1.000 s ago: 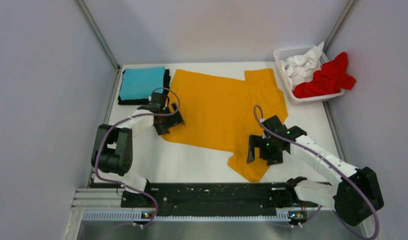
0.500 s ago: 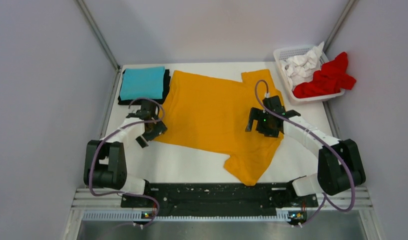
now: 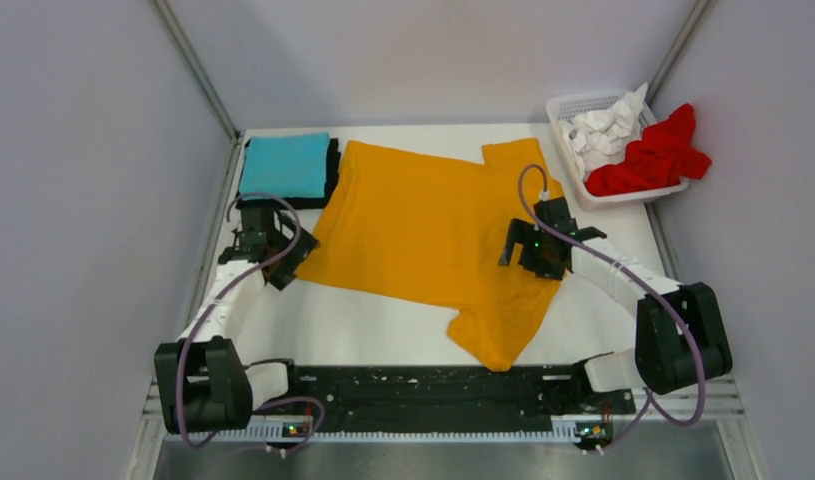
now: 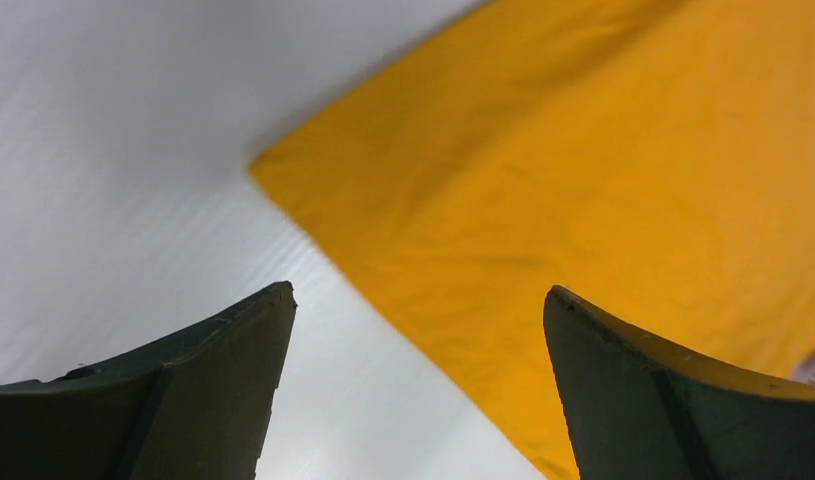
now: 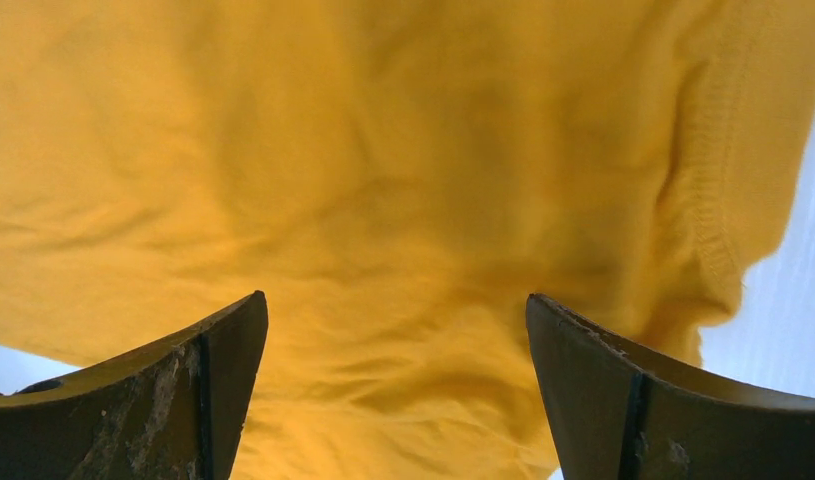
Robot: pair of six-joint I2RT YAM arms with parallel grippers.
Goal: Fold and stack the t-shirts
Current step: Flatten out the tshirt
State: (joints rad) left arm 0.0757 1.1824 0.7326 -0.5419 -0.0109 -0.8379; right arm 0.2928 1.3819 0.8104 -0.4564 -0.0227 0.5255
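Observation:
The mustard-orange t-shirt (image 3: pixel 423 230) lies spread flat across the middle of the table. My left gripper (image 3: pixel 285 268) is open and empty at the shirt's near-left hem corner. In the left wrist view the gripper (image 4: pixel 418 300) straddles the edge of the orange cloth (image 4: pixel 583 170) and bare table. My right gripper (image 3: pixel 528 258) is open and empty, low over the shirt's right side. Its wrist view shows the gripper (image 5: pixel 395 305) above wrinkled orange cloth (image 5: pixel 383 150). A folded turquoise shirt (image 3: pixel 283 165) lies on a black shirt (image 3: pixel 333 170) at the back left.
A white mesh basket (image 3: pixel 573 105) at the back right holds a crumpled white shirt (image 3: pixel 603 130) and a red shirt (image 3: pixel 653 155) that hangs over its rim. Grey walls close in the left, back and right sides. The black arm rail (image 3: pixel 423 385) runs along the near edge.
My left gripper has moved left and nearer, off the shirt to its hem corner. My right gripper went from the near sleeve back to the shirt's right side. The shirt lies flatter.

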